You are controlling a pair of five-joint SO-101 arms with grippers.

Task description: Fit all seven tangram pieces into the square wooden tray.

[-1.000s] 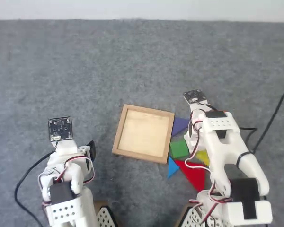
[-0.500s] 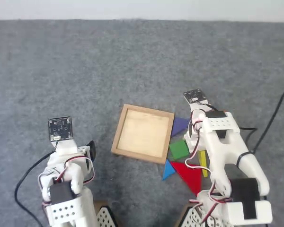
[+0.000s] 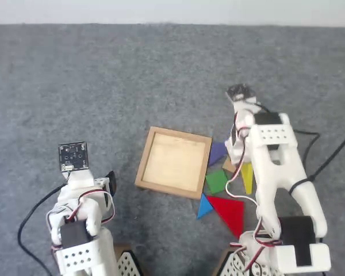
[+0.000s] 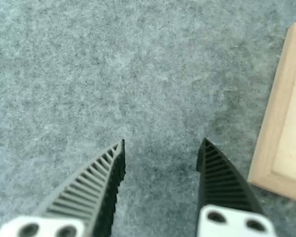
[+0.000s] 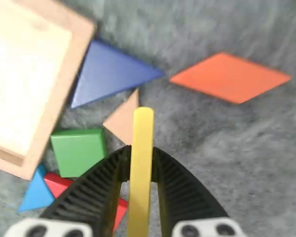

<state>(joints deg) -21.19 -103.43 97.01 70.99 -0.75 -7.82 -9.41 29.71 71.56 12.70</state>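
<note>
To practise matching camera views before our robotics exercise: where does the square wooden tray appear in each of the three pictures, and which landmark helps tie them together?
High view: the wooden tray lies near the middle of the picture.
Left wrist view: its corner and rim lie beside the open left gripper.
Right wrist view: its rim runs beside the green square.
Shared landmark: the purple-blue triangle beside the tray's rim, in the high and right wrist views.

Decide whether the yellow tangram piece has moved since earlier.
Yes. In the right tool, the yellow piece moved farther back alongside the square wooden tray.
</note>
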